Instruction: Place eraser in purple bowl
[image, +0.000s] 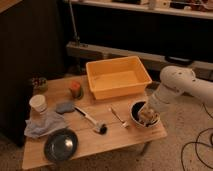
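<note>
My gripper (146, 116) hangs low over the purple bowl (137, 108), right at its mouth. The bowl is deep and round, dark inside with a thin pale rim, standing upright near the table's right front corner, just in front of the yellow tub. The tan-beige shape over the bowl's opening is my gripper itself; whether it holds the eraser I cannot tell.

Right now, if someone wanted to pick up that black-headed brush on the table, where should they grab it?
By the pale handle of the brush, from above: it lies flat and slants across bare table, while the black head at its near end is bulkier. The gripper is away over the purple bowl at the table's right end.
</note>
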